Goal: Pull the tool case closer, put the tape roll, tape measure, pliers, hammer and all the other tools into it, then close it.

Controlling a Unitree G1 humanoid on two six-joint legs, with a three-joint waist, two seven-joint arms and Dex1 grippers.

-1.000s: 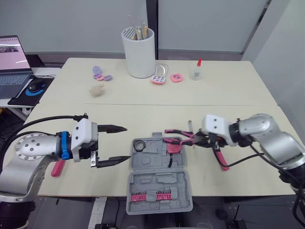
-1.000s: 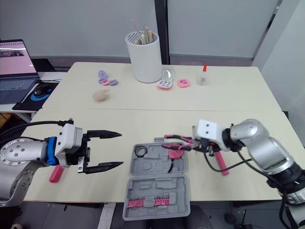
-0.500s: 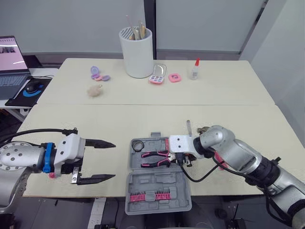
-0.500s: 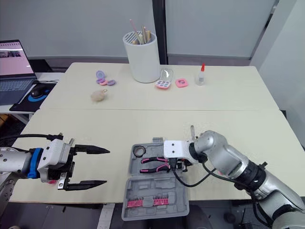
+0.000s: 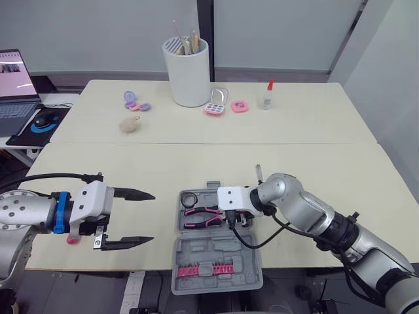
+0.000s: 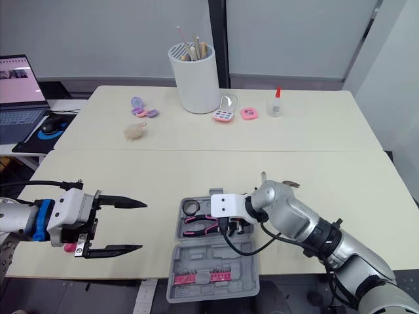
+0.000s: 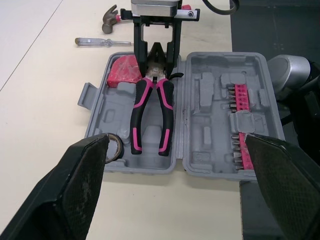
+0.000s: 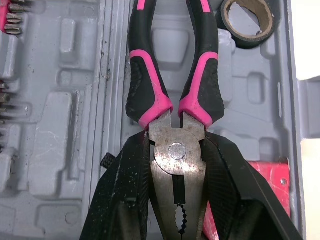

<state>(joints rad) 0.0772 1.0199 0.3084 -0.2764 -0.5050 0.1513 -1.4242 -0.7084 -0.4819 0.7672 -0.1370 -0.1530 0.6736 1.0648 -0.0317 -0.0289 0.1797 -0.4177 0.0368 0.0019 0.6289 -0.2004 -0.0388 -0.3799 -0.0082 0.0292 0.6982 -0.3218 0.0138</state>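
The grey tool case (image 5: pixel 211 254) lies open at the table's front edge, with a row of pink bits (image 7: pixel 239 117) in its near half. My right gripper (image 5: pixel 231 213) is shut on the head of the pink-and-black pliers (image 8: pixel 175 100), which lie low over the case's far tray (image 7: pixel 152 117). A black tape roll (image 5: pixel 190 198) sits in the tray's left corner and a red tape measure (image 7: pixel 125 70) in its other end. Beyond the case lie a screwdriver (image 7: pixel 102 42) and a hammer (image 7: pixel 111 19). My left gripper (image 5: pixel 152 217) stands open left of the case. A pink-handled tool (image 6: pixel 67 247) lies under its wrist.
A white holder with sticks (image 5: pixel 188 72) stands at the back. Near it are a glue bottle (image 5: pixel 267 95), pink compacts (image 5: pixel 218 104), purple items (image 5: pixel 134 101) and a fuzzy ball (image 5: pixel 131 124). A laptop (image 5: pixel 13 72) and a mouse (image 5: pixel 44 119) sit on a side desk to the left.
My right gripper carried the pliers leftward from the case's right edge to over its far tray. My left gripper drew back to the left, still open.
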